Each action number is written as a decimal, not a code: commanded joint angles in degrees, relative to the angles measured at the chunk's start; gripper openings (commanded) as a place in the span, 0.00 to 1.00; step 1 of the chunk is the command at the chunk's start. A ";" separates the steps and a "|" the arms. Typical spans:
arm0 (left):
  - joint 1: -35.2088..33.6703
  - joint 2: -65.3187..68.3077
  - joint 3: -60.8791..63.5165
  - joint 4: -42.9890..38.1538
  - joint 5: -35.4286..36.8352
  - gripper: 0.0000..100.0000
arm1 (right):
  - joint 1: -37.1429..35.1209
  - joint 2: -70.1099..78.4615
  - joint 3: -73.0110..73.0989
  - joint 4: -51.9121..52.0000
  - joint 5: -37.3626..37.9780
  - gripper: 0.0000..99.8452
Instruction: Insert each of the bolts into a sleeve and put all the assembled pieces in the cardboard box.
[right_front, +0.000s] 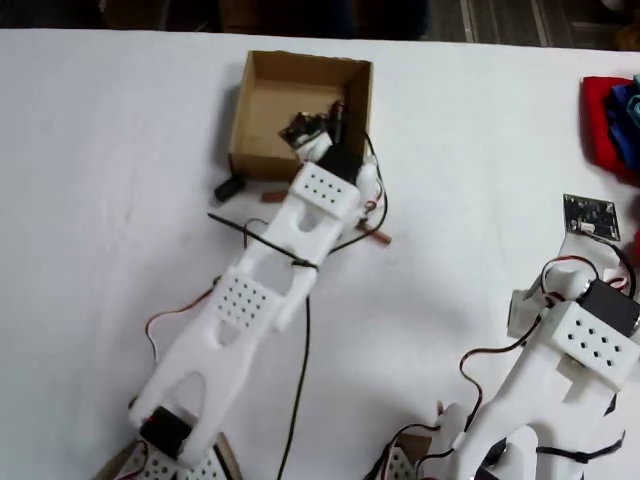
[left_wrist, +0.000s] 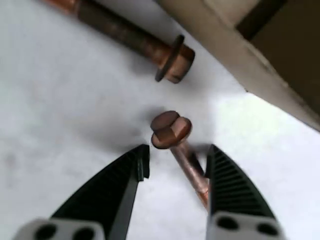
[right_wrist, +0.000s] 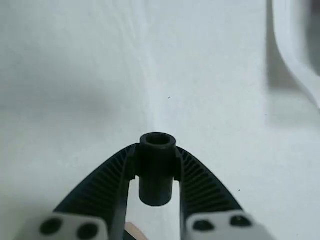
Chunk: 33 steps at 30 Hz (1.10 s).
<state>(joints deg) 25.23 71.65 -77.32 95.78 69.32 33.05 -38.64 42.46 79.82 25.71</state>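
Left gripper hangs wide open just over the white table, with one black ridged finger on each side of a small copper-coloured metal bolt with a six-sided head. This bolt lies flat and sits closer to one finger than the other. I think the job now is to grab it, so the gripper should slide over a little until the thin stem is in the middle, go down, and then squeeze the stem just behind the head. Squeezing the head itself could make it pop out. Right gripper is closed on a short black tube sleeve, with the hole at the sleeve's far end facing the camera, so it looks ready to take the bolt. A bit farther off lies a longer copper-coloured bolt with a ring under its head; the fingers should not bump it. Behind that is the side of the brown cardboard box. From above, a spare black sleeve rests on the table beside the box.
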 joint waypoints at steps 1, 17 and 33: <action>-1.49 -0.18 -1.45 0.26 0.35 0.02 | 0.22 -2.07 -0.26 -0.75 0.18 0.02; -8.18 0.26 -16.57 6.24 -55.47 0.02 | 0.22 -1.80 -0.18 -2.42 0.00 0.02; -23.65 -5.63 -13.76 6.95 -78.42 0.02 | -0.48 -2.15 -0.26 -3.03 0.09 0.02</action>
<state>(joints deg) 3.78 72.79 -92.18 101.67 -8.57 32.97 -38.64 42.46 77.36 25.71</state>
